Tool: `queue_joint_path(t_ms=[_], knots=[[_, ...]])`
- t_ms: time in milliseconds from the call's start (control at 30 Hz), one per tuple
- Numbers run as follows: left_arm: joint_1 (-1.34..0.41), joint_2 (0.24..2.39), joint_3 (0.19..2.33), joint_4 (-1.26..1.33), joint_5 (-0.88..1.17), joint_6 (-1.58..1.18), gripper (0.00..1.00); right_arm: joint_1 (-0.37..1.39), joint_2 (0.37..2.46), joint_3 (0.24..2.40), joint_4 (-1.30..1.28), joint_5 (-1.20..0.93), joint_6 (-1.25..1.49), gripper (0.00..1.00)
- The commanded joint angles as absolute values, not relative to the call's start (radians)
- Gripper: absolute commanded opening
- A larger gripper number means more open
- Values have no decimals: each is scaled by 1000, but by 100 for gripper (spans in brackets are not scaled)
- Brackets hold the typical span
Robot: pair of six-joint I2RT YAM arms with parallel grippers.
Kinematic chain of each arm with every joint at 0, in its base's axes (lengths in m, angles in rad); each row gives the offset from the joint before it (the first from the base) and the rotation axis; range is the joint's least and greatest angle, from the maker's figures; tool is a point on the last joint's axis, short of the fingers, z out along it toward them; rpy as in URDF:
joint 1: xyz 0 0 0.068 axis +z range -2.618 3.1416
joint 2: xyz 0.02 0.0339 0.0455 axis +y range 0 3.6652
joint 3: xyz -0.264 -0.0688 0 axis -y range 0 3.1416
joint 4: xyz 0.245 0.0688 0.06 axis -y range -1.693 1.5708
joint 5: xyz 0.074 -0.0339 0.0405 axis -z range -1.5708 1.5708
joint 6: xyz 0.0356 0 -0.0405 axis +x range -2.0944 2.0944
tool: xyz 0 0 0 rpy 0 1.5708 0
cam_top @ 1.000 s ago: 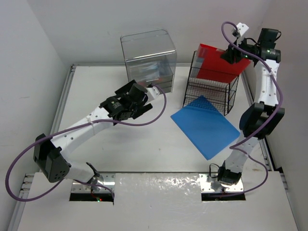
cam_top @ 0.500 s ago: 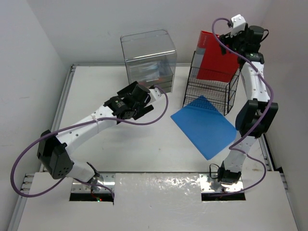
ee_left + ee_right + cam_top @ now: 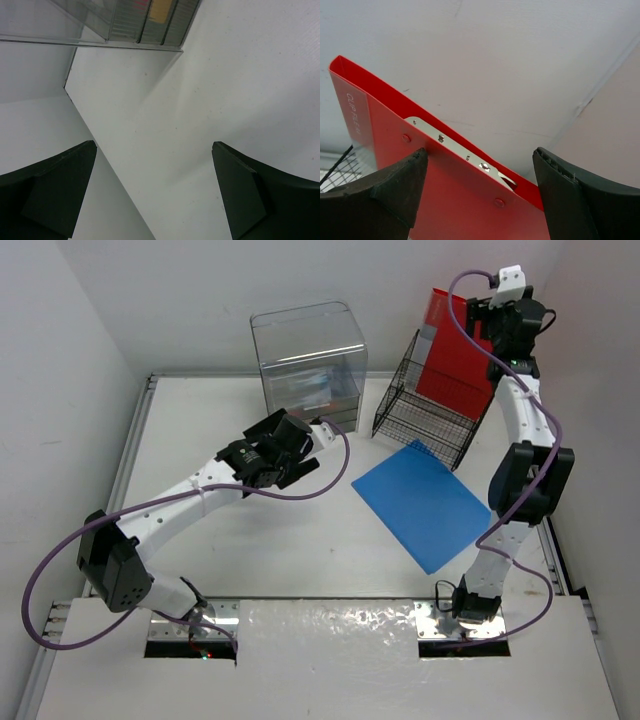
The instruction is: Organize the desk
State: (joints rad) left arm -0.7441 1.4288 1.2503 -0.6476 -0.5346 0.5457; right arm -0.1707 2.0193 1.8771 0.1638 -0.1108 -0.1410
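Widening over the last second, your right end effector now straddles the red file without gripping it, leaving it filed in the wire rack at the far-right corner of the counter.

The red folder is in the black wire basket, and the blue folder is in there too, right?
Not quite. The red folder is in the wire basket, but the blue folder is not: it lies flat on the desk beside the basket. The top view shows it.
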Motion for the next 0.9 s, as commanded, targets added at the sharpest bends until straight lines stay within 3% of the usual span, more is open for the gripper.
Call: queue_joint_path(t_ms=[0, 433, 867], knots=[[-733, 1420, 1276, -630, -537, 548, 100, -173, 1959, 1862, 236, -40, -143, 83], [-733, 1405, 1269, -627, -517, 548, 100, -169, 1804, 1747, 179, -144, -141, 87], [-733, 1379, 1244, -626, -514, 554, 100, -169, 1850, 1815, 48, -133, -196, 89]])
